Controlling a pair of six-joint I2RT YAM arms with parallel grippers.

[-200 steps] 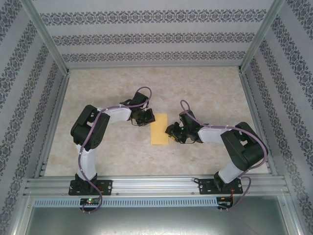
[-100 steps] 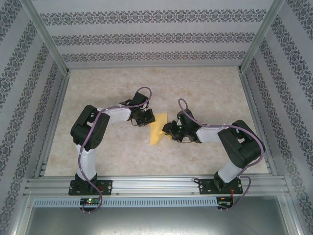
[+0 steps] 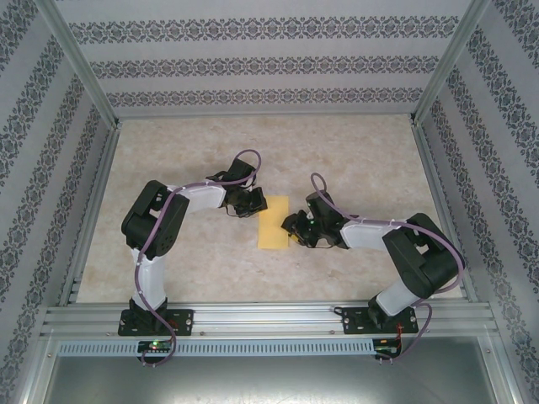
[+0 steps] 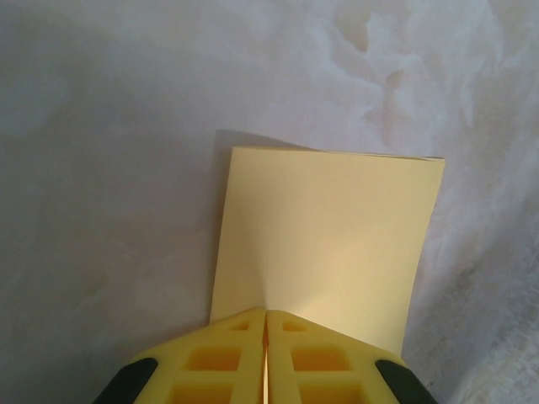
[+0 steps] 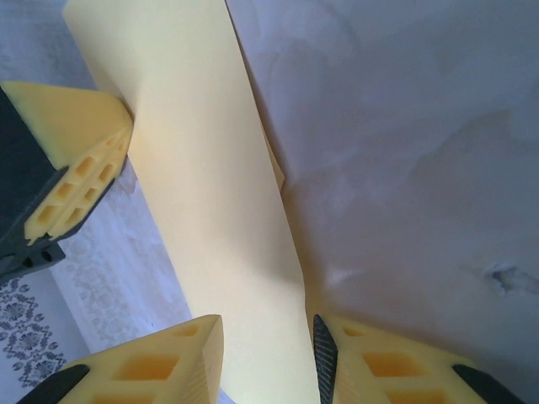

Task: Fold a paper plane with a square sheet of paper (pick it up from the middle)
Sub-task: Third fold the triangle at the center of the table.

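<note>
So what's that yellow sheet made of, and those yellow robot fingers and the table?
The sheet looks like thin matte paper: it holds a sharp fold and puckers softly. The fingers of the left gripper seem dull yellow plastic, moulded or printed, with open cells. The tabletop is smooth with marble-like veining, perhaps printed laminate.

Top view: the fingertips of the left gripper (image 3: 255, 204) and right gripper (image 3: 290, 234) are too small to read. Each covers a bit of the edge of the sheet of paper (image 3: 271, 227).

Left wrist view: the closed fingers (image 4: 320, 362) are cut off at the bottom and hide the sheet's near edge. Pinching it or just pressing on it, can't tell.

Right wrist view: the sheet runs out of frame top and bottom. The right gripper's own fingers (image 5: 160, 370) are cropped at the bottom, and the left gripper's finger is cropped at the left. Whether the right fingers touch the sheet, can't tell.
</note>
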